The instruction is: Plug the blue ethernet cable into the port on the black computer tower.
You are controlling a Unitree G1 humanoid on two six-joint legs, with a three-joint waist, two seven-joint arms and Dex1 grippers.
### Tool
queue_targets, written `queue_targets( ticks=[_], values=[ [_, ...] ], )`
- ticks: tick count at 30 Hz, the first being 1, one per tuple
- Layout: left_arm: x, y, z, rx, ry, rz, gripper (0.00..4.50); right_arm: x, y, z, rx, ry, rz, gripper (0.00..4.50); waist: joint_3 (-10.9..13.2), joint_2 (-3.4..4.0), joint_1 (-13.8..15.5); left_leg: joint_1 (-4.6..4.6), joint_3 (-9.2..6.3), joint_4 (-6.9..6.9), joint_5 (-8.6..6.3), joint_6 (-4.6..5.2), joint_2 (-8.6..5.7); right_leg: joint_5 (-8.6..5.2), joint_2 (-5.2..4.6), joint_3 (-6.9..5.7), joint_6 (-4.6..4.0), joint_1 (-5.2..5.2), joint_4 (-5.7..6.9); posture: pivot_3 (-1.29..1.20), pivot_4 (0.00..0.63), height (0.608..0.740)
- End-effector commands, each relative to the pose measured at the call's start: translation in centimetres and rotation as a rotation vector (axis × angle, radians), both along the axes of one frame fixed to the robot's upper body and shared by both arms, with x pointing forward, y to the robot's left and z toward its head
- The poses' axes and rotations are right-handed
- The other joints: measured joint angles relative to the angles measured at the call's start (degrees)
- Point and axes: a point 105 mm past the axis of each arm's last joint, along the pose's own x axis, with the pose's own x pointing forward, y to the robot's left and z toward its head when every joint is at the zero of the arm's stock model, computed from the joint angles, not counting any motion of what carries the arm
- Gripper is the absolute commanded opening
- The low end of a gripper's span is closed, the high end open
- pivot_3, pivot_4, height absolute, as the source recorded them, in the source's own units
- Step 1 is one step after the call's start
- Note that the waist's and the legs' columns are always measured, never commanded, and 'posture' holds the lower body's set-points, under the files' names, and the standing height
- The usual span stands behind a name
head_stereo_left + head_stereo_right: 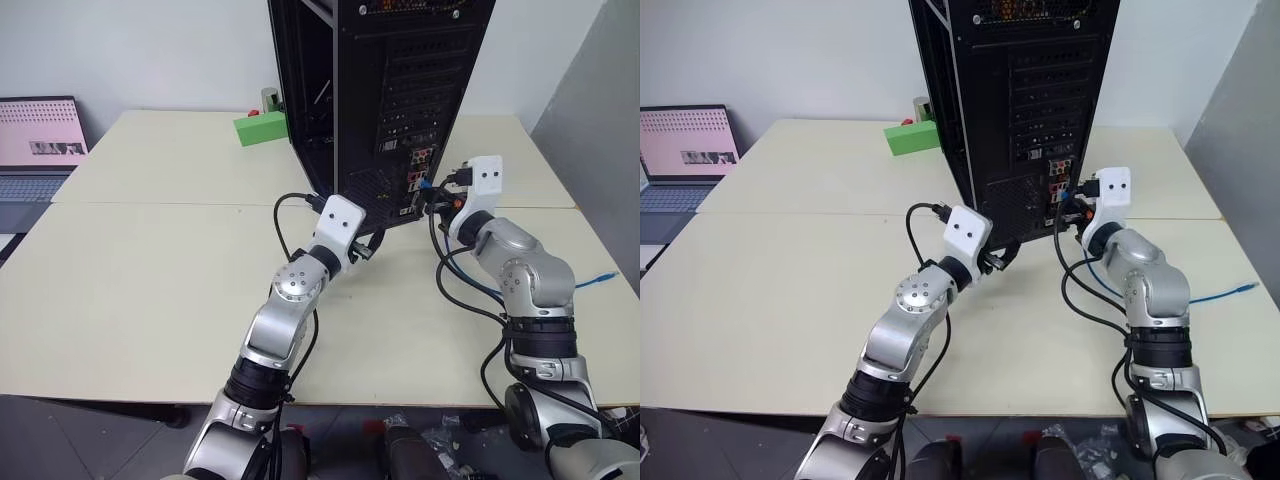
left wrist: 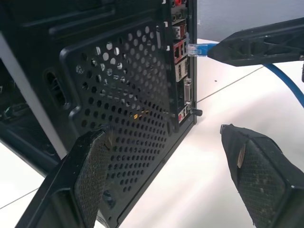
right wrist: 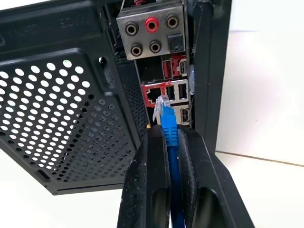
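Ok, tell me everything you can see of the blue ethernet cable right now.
The blue ethernet cable is a thin, bright-blue cord with a clear plastic plug at its tip. The right gripper is shut on it just behind the plug, which points at the port on the black computer tower, close to it but not yet seated. The rest trails back across the table to its free end near the right edge.

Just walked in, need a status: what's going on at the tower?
The right gripper is shut on the thin bright-blue ethernet cable, holding its clear plug just short of the squarish red-framed port on the rear panel of the tall black metal computer tower. The plug is not yet seated. The left gripper is open and empty beside the tower's vent grille.
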Motion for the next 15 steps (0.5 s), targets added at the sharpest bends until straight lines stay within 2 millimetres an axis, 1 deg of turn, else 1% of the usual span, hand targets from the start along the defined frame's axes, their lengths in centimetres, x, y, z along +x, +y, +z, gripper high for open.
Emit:
queue_targets(
  ticks=[1, 6, 15],
  values=[
    [-0.21, -0.34, 1.91, -0.027, -0.062, -0.008, 3.83, -0.20, 0.23, 2.32, 0.026, -0.067, 0.011, 0.00, 0.00, 0.00, 0.02, 0.00, 0.00, 0.00, 0.00, 0.00, 0.00, 0.00, 0.00, 0.00, 0.00, 0.00, 0.00, 0.00, 0.150, 0.740],
    [-0.28, -0.43, 1.80, -0.026, -0.060, -0.013, 3.83, 0.09, 0.81, 2.40, 0.030, -0.069, 0.016, 0.00, 0.00, 0.00, -0.03, 0.00, 0.00, 0.00, 0.00, 0.00, 0.00, 0.00, 0.00, 0.00, 0.00, -0.01, 0.00, 0.00, 0.150, 0.740],
    [-0.30, -0.45, 1.78, -0.026, -0.058, -0.014, 3.83, 0.38, 1.11, 2.60, 0.027, -0.073, 0.017, 0.00, 0.00, 0.00, 0.02, -0.01, 0.00, 0.00, 0.00, 0.00, 0.00, 0.00, 0.00, 0.00, 0.00, -0.01, -0.01, 0.00, 0.150, 0.740]
  ],
)
